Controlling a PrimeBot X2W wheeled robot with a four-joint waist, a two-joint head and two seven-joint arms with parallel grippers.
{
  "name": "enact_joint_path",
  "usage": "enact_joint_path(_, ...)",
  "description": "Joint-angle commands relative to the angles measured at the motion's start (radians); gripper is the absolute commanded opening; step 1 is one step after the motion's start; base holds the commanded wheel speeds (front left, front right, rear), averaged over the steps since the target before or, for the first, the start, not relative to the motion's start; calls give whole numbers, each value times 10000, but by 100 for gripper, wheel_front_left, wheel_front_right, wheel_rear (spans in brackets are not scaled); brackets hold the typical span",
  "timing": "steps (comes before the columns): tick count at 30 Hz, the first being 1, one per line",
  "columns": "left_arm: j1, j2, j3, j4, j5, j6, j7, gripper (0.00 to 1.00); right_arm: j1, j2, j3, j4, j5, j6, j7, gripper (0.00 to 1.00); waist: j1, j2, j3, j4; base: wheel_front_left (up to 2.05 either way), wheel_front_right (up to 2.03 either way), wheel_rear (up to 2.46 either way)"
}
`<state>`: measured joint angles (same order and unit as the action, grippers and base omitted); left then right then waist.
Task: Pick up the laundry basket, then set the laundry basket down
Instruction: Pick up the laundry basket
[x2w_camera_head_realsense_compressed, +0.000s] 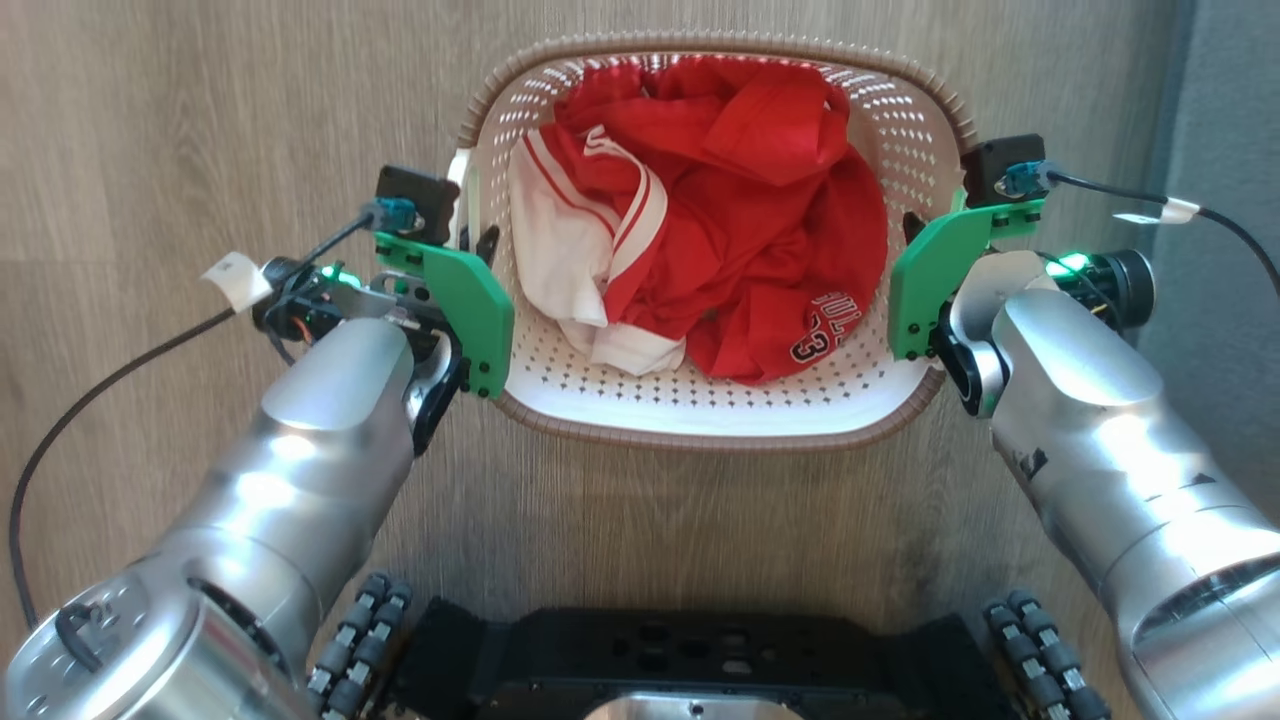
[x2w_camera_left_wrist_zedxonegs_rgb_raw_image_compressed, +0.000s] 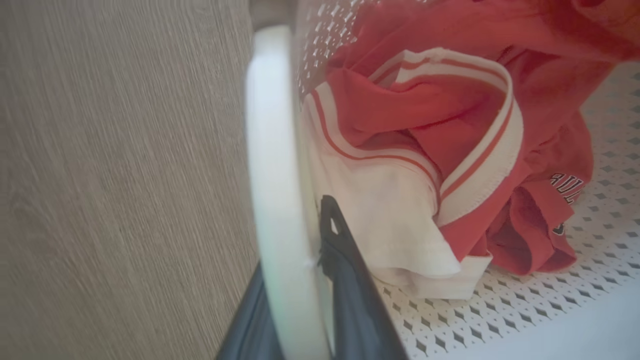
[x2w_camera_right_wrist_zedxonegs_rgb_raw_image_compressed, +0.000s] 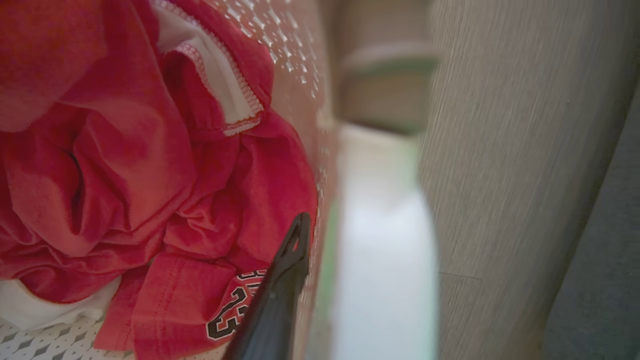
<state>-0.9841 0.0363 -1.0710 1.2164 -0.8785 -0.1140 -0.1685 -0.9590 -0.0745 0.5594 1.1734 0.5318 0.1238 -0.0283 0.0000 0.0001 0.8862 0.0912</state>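
Note:
The laundry basket (x2w_camera_head_realsense_compressed: 700, 405) is white perforated plastic with a brown braided-look rim, and holds red-and-white clothes (x2w_camera_head_realsense_compressed: 720, 220). It lies straight ahead over the wooden floor. My left gripper (x2w_camera_head_realsense_compressed: 475, 240) is at its left side. In the left wrist view the white handle (x2w_camera_left_wrist_zedxonegs_rgb_raw_image_compressed: 275, 150) runs between the two dark fingers (x2w_camera_left_wrist_zedxonegs_rgb_raw_image_compressed: 345, 280), which are shut on it. My right gripper (x2w_camera_head_realsense_compressed: 915, 225) is at the right side. One finger (x2w_camera_right_wrist_zedxonegs_rgb_raw_image_compressed: 280, 295) sits inside the wall beside the red cloth, the blurred white handle (x2w_camera_right_wrist_zedxonegs_rgb_raw_image_compressed: 385, 250) is just outside it, and the outer finger is hidden.
A grey panel (x2w_camera_head_realsense_compressed: 1230, 100) stands along the right edge of the wooden floor (x2w_camera_head_realsense_compressed: 200, 120). My black wheeled base (x2w_camera_head_realsense_compressed: 690, 650) is right below the basket. Thin black cables (x2w_camera_head_realsense_compressed: 120, 370) trail off both wrists.

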Motion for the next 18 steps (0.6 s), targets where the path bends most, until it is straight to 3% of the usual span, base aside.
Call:
enact_joint_path(1,248,139,-218,-129,103,-119,-35,0,477,243,411,-281,-28,69,16,0,0,-1,-292,-19,0,0,0)
enact_joint_path(18,1398,139,-1677,-362,-96,-164,1095,0,1383,243,2047,-783,772,69,1992,0,0,-1,-3350,169,0,0,0)
